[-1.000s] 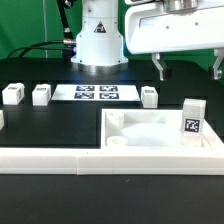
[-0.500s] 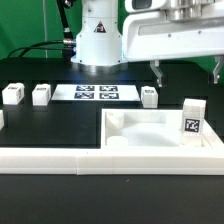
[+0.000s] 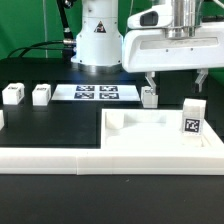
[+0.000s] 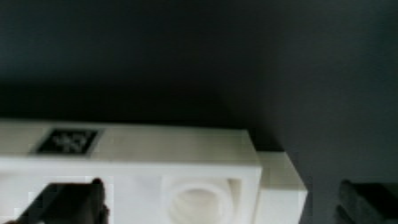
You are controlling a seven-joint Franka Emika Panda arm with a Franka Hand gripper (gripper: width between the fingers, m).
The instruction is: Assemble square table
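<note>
The square table's white slab [image 3: 160,132] lies at the exterior view's right, recessed face up. One tagged leg [image 3: 193,118] stands on its right corner. Three loose white legs lie behind: two on the left [image 3: 12,93] [image 3: 41,94], one [image 3: 149,97] near the slab's far edge. My gripper [image 3: 174,85] hangs open and empty above the slab's far edge, one finger in front of that third leg. In the wrist view the gripper [image 4: 222,205] straddles a white part [image 4: 178,160] with a black-and-white tag and a round hole [image 4: 199,196].
The marker board [image 3: 97,93] lies behind the slab, in front of the robot base [image 3: 97,40]. A long white border bar [image 3: 55,156] runs along the front. The table is black.
My gripper has moved down and toward the exterior view's left, from the upper right to above the slab's far edge. The jaws stay open. No part has moved.
</note>
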